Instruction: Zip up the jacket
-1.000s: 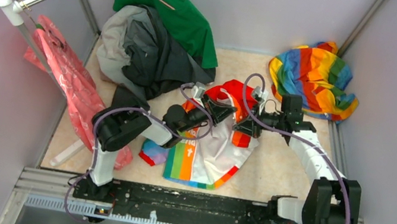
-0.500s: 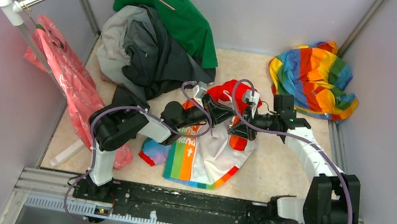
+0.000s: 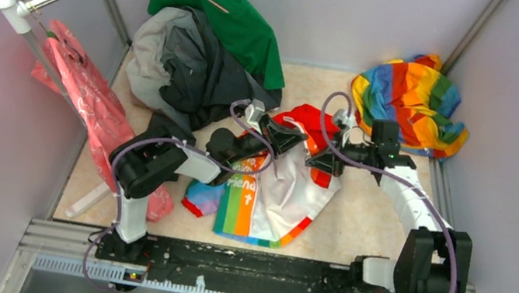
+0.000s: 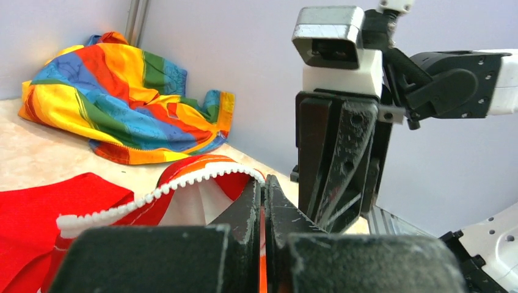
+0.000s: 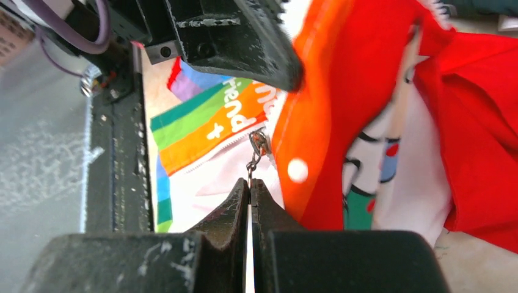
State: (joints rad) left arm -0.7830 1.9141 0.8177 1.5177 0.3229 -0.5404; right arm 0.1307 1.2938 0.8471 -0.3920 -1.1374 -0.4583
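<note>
While left hand (image 4: 264, 183) pinches jacket (image 3: 287, 198) edge | right hand (image 5: 249, 182) clamps zipper pull (image 5: 259, 143) | rainbow cloth (image 3: 409, 99) lies apart, far right corner

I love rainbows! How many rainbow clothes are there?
2. One is the jacket, mid-table; the other, the rainbow cloth, bunched in the far right corner. More may hide under the far-left clothes pile.

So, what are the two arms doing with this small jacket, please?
Two robot arms are working on the zipper of the jacket. The left gripper has its jaws shut on the loose, toothed zipper edge, which is lifted off the surface. The right gripper has its jaws shut on the zipper pull. The teeth near the left jaws are not yet joined.
</note>
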